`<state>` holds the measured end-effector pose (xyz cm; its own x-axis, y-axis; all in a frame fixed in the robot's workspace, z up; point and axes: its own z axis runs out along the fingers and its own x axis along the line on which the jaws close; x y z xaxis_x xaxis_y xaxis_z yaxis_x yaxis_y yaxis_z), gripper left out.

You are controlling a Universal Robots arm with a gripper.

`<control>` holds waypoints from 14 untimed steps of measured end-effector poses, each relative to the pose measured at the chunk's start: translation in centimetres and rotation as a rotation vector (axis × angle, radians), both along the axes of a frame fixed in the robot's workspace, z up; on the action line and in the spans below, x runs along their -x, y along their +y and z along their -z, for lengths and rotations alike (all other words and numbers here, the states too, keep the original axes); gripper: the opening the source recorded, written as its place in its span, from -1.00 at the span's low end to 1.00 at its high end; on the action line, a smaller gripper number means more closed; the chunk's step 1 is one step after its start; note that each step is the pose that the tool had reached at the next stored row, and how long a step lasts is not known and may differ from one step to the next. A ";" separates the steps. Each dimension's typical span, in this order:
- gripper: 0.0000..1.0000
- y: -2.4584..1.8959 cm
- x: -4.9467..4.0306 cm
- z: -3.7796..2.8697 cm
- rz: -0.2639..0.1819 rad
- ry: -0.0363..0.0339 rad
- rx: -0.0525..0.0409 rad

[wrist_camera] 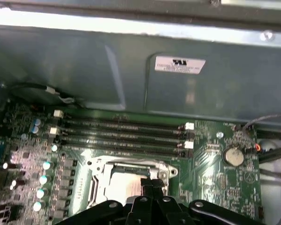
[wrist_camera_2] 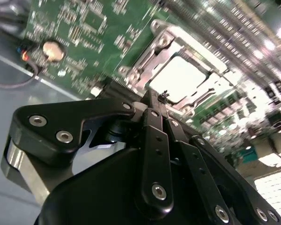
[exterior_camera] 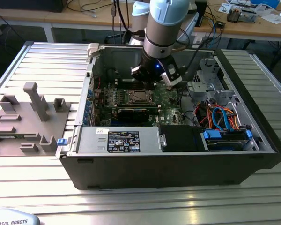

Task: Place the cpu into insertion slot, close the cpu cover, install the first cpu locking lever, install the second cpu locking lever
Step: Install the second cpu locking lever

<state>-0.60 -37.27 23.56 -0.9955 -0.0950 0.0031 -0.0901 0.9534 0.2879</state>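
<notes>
Inside the open computer case [exterior_camera: 178, 159], lying on a ribbed aluminium table [exterior_camera: 42, 61], the gripper [wrist_camera_2: 159, 101] is hovering just above the motherboard's socket with its fingers pressed together, clamped on nothing. The cpu [wrist_camera_2: 178, 79] is sitting in the socket, its bright top showing through the window of the cpu cover [wrist_camera_2: 152, 56], which is lying closed around it. Beyond the table's far edge, wooden desks [exterior_camera: 253, 26] are carrying cables.

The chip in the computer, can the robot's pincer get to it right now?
Probably yes. The pincer hangs just above the shiny chip in its metal frame, tips pressed together, and nothing lies between them.
</notes>
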 end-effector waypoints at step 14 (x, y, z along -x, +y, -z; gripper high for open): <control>-0.79 -2.41 0.00 0.01 0.000 0.0001 0.0059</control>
<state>-0.61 -39.67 23.55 -0.9955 -0.0950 0.0037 -0.0901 0.9551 0.2823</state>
